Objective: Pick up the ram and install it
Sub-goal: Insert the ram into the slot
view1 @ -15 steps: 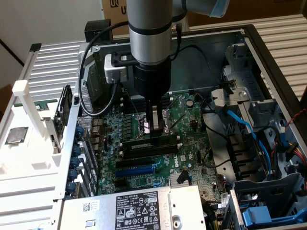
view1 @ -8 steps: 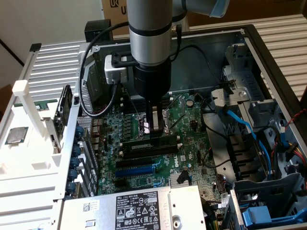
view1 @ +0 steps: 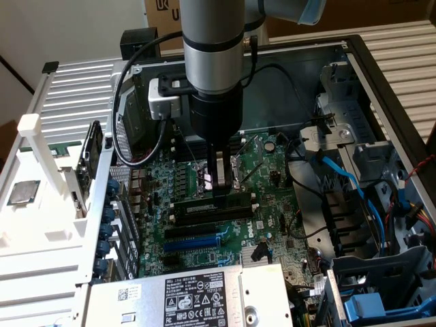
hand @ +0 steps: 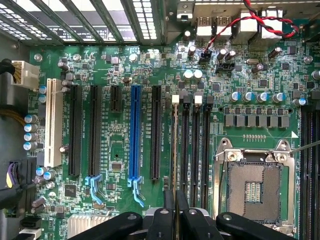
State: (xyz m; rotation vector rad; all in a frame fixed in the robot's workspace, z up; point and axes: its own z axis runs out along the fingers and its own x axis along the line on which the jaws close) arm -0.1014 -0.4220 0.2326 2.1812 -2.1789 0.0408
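Exterior view, tool [view1: 221, 193] clenched on the ram [view1: 204, 202] at memory slots [view1: 204, 216], power supply label [view1: 197, 294] reading DELL

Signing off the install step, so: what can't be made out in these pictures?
1. Whether the ram is fully seated: the gripper covers its middle in the exterior view; the wrist view has it edge-on.
2. The memory slot end clips: too small in the exterior view; one is behind the fingers in the wrist view.
3. The power supply label: print too small in the exterior view.
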